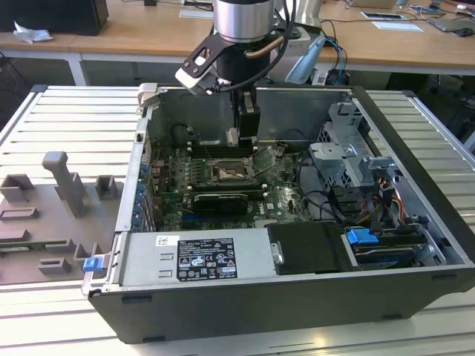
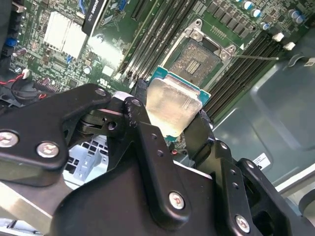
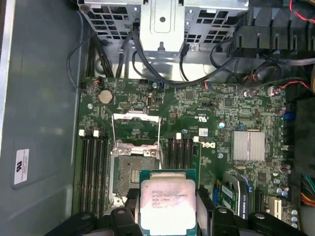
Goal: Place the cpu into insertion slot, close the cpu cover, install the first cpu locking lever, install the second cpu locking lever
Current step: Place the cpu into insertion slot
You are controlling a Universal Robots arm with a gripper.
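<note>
My gripper (image 3: pixel 167 214) is shut on the cpu (image 3: pixel 167 202), a square chip with a pale metal face and a green edge, held flat between the two black fingers (image 2: pixel 140 101). The cpu (image 2: pixel 173 104) hangs just beside the insertion slot (image 3: pixel 133 173), overlapping one corner of it and apart from it. The slot (image 2: pixel 198 60) lies open, its dark centre bare. The cpu cover (image 3: pixel 137 117) is flipped back from the slot, with thin wire levers (image 3: pixel 114 135) running alongside. In the exterior view the gripper (image 1: pixel 242 138) reaches down into the case above the slot (image 1: pixel 227 175).
Long memory slots (image 3: pixel 93 167) flank the socket on both sides. A finned heat sink (image 3: pixel 248 146), a black card (image 1: pixel 217 202), cables (image 3: pixel 162 73) and a drive cage (image 1: pixel 349 159) crowd the case. A power supply (image 1: pixel 197 256) sits at the front. A grey fixture tray (image 1: pixel 52 215) lies outside.
</note>
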